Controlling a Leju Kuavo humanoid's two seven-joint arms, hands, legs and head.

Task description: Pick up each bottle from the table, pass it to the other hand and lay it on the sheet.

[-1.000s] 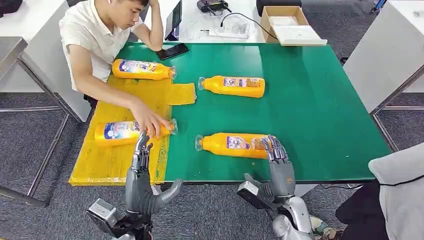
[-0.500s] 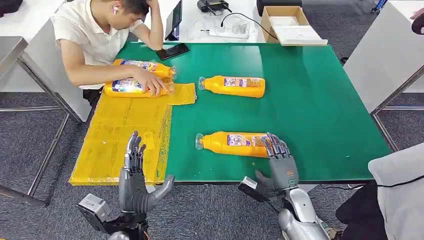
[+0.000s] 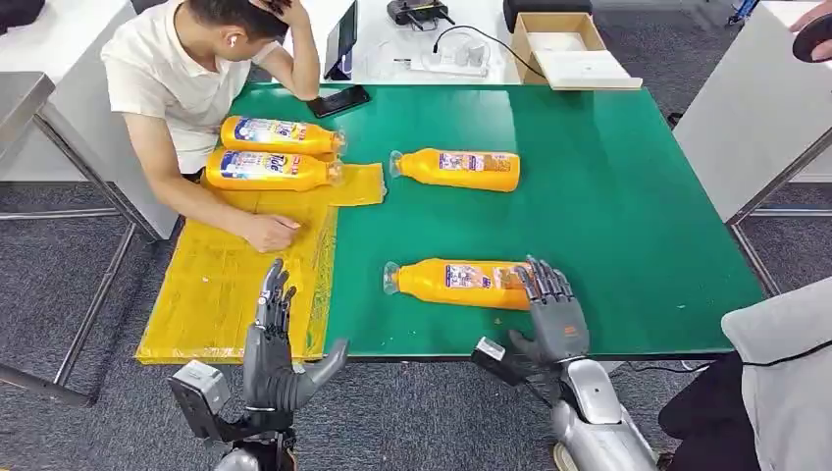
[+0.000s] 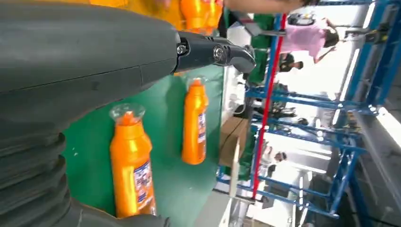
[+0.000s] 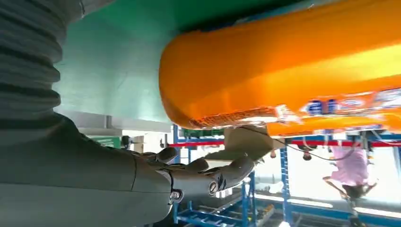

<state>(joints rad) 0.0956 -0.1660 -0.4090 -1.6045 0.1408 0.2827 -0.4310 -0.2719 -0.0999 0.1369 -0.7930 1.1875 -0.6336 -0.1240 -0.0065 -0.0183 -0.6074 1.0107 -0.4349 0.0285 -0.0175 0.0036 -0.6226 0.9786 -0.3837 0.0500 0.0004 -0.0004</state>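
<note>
Green-topped table [image 3: 628,196] with a crinkly yellow plastic sheet [image 3: 226,285] along its left side; two bottles already lie there. Nearest orange plastic bottle [image 3: 461,283] lies sideways, right hand [image 3: 551,312] spread at its base, probably lining up a grab. Left hand [image 3: 273,343] waits empty, fingers apart.

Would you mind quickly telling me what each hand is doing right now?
Left hand: open, holding nothing, near the yellow sheet.
Right hand: open, fingers at the base of the nearest bottle, not gripping it.
</note>
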